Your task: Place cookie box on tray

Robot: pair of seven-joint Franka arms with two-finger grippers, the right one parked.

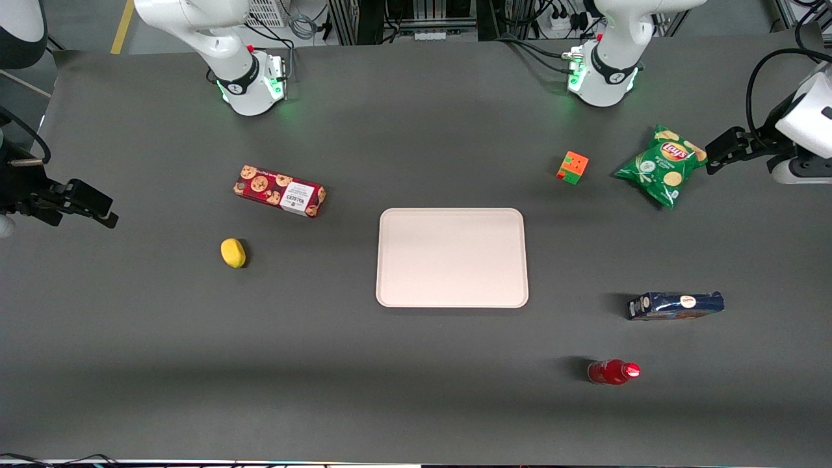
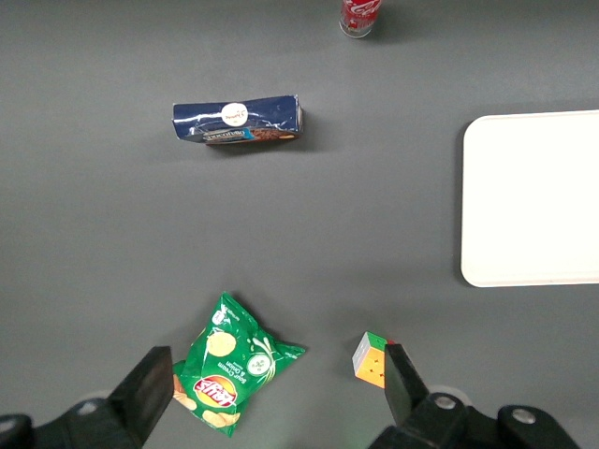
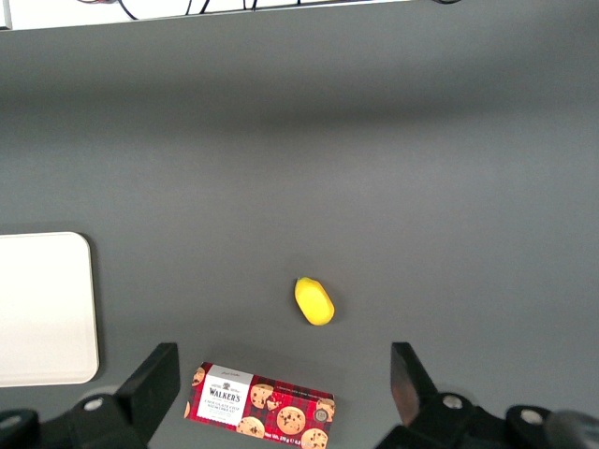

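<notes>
We count one cookie box [image 1: 675,305], one tray [image 1: 452,257], and five other loose things on the dark table [image 1: 416,403]: one red box printed with chocolate-chip cookies [image 1: 279,190], one yellow lemon-like object [image 1: 233,253], one colour cube [image 1: 572,168], one green chip bag [image 1: 662,166] and one red bottle [image 1: 613,372]. The cookie box lies flat on the table toward the working arm's end, well apart from the tray, its long navy face with the small oval logo turned up; in the left wrist view the cookie box [image 2: 238,121] shows a brown strip along one long edge. The tray sits near the middle of the table and we see nothing lying on it. The red bottle stands upright near the cookie box, nearer to the front camera than it, the two apart. The colour cube and the chip bag lie close together, farther from the front camera than the cookie box. The red box and the yellow object lie toward the parked arm's end. The gripper [image 1: 733,148] hangs at the working arm's edge of the table, just beside the chip bag; from the wrist camera the gripper [image 2: 276,379] has its fingers [image 2: 150,379] spread wide and grasps nothing. The table between cookie box and tray is bare.
</notes>
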